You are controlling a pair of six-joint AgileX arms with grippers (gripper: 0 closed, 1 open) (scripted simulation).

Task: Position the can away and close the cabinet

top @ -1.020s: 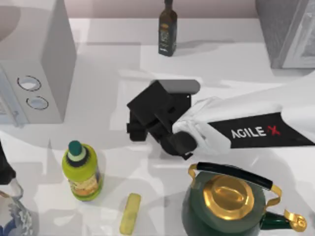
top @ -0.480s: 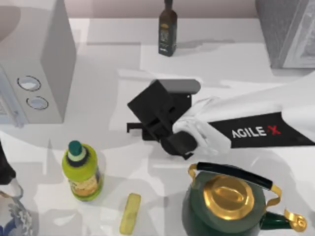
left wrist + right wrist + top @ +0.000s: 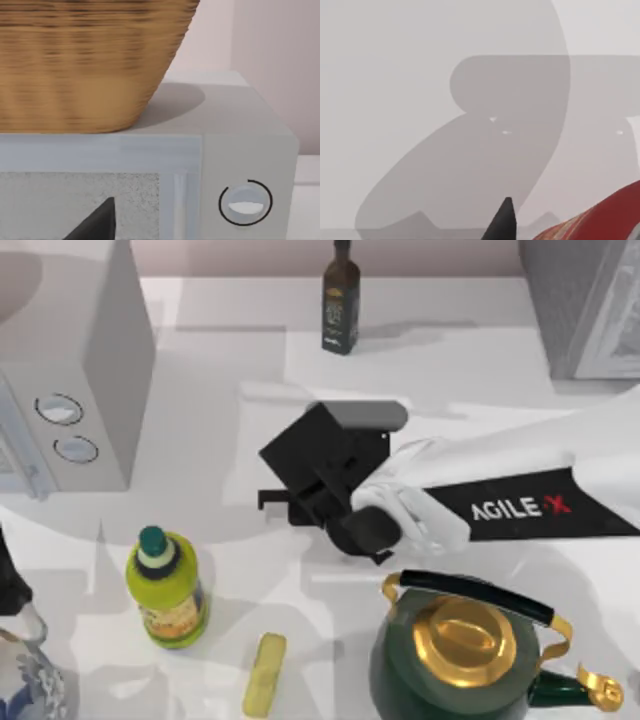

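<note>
My right gripper (image 3: 274, 500) hangs over the middle of the table, reaching in from the right. In the top view its black body hides the can. The right wrist view shows the red can (image 3: 602, 220) pressed close beside one dark fingertip (image 3: 504, 222), so the gripper is shut on the can. The grey speckled cabinet (image 3: 565, 300) stands at the far right corner, with its pale door (image 3: 622, 325) swung open. My left arm (image 3: 10, 590) is parked at the left edge, facing the white box.
A white box with two round dials (image 3: 75, 380) stands at the left, with a wicker basket (image 3: 85, 65) on top. A dark bottle (image 3: 341, 300) stands at the back. A yellow-green bottle (image 3: 167, 590), a yellow bar (image 3: 265, 673) and a green kettle (image 3: 465, 650) sit along the front.
The right gripper's fingers have drawn together from a wider spread one second ago. The arm itself has barely shifted, and the left arm has not moved.
</note>
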